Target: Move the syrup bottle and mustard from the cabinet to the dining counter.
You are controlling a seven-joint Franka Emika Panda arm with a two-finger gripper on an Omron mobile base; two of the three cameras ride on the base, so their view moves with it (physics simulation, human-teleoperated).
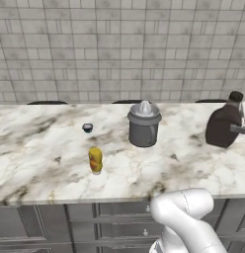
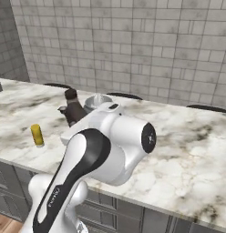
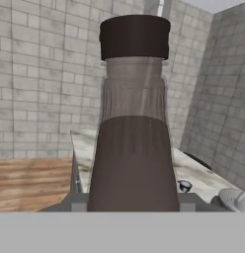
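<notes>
Because it must go on the counter [image 1: 40,163] by the mustard [image 1: 95,160], the gripper [image 1: 239,129] is squeezed around the syrup bottle [image 1: 223,126].

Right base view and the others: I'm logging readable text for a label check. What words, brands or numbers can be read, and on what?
Arm: light lettering along its black link, too blurred to read.
Mustard: orange-red label patch, no legible text.
Syrup bottle: no writing visible.
</notes>
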